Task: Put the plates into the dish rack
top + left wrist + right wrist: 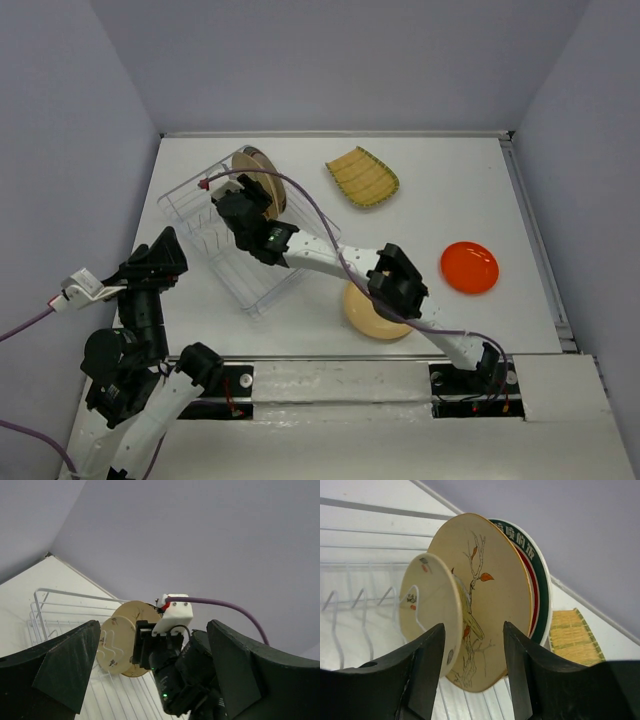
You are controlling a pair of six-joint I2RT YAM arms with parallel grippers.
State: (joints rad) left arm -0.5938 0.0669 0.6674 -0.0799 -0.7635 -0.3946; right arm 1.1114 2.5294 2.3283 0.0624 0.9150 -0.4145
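Observation:
Three plates stand on edge at the far end of the dish rack (215, 255): a small tan plate (427, 605), a larger tan plate with a branch drawing (492, 570) and a white plate with a green-red rim (543, 587). My right gripper (473, 627) is open just below them, its fingers apart on either side of the tan plates' lower edges, gripping nothing. On the table lie a yellow ribbed plate (362, 177), an orange-red plate (469, 267) and a tan plate (372, 318), partly under my right arm. My left gripper (166, 252) hangs open and empty left of the rack.
The rack's thin wire dividers (365, 630) run beneath the right gripper. My right arm (400, 285) stretches across the middle of the table above the lying tan plate. Purple walls close in the left, back and right sides.

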